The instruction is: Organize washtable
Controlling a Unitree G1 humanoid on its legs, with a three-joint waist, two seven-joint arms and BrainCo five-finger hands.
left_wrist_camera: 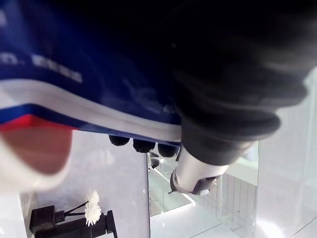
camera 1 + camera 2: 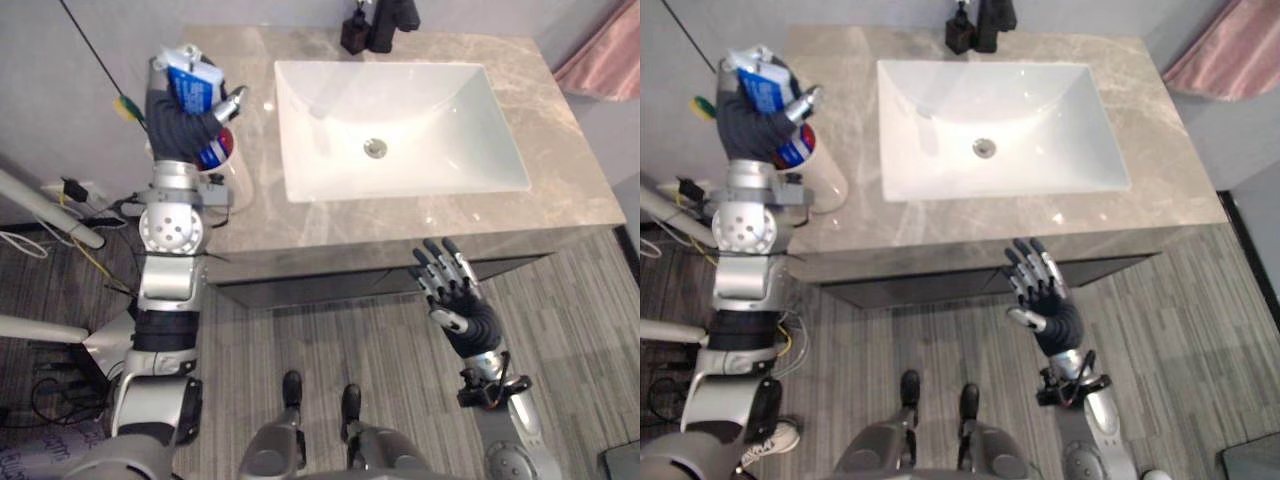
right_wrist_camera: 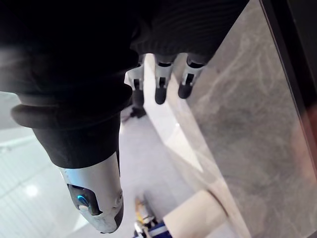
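My left hand (image 2: 180, 125) is raised over the counter's left end, shut on a blue and white tube (image 2: 193, 82) with a red lower end (image 2: 222, 148). The tube's red end hangs at the mouth of a white cup (image 2: 828, 178) standing on the marble countertop (image 2: 400, 215); I cannot tell whether it touches the cup. Up close, the tube (image 1: 74, 64) lies across the palm with dark fingertips (image 1: 143, 145) curled past it. My right hand (image 2: 455, 295) is open, fingers straight, in front of the counter's front edge and below it, holding nothing.
A white rectangular sink (image 2: 400, 120) takes the counter's middle, with a black faucet (image 2: 388, 22) and a black dispenser (image 2: 352, 30) behind it. A pink towel (image 2: 605, 60) hangs at the far right. Wires and white legs (image 2: 50, 225) crowd the floor at left.
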